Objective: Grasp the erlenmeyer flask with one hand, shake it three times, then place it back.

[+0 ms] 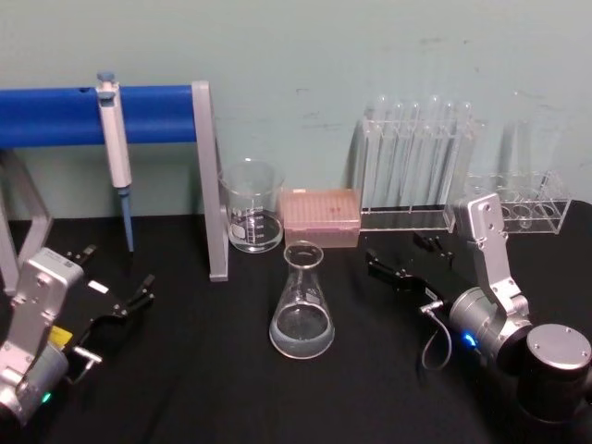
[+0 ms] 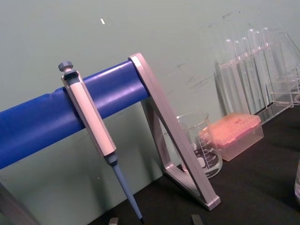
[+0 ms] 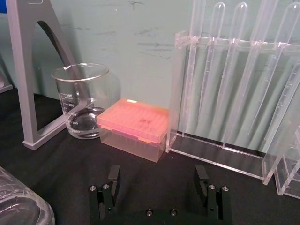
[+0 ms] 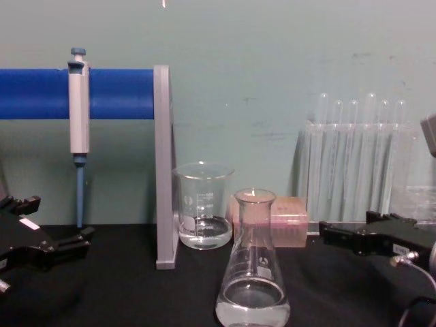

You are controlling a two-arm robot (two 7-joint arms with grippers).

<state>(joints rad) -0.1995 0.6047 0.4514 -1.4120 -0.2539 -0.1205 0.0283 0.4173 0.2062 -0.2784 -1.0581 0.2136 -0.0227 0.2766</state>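
Note:
The erlenmeyer flask [image 1: 302, 305] stands upright on the black table with a little clear liquid in its base; it also shows in the chest view [image 4: 253, 272] and at a corner of the right wrist view [image 3: 18, 206]. My right gripper [image 1: 396, 250] is held above the table to the flask's right, apart from it, open and holding nothing. The right wrist view shows its two fingers spread wide [image 3: 157, 176]. My left gripper [image 1: 118, 268] sits at the left of the table, open and holding nothing, well away from the flask.
Behind the flask stand a glass beaker [image 1: 252, 208] and a pink tip box [image 1: 320, 217]. A clear test tube rack [image 1: 416, 171] fills the back right. A pipette [image 1: 114, 139] hangs on a blue bar with a grey post [image 1: 208, 180].

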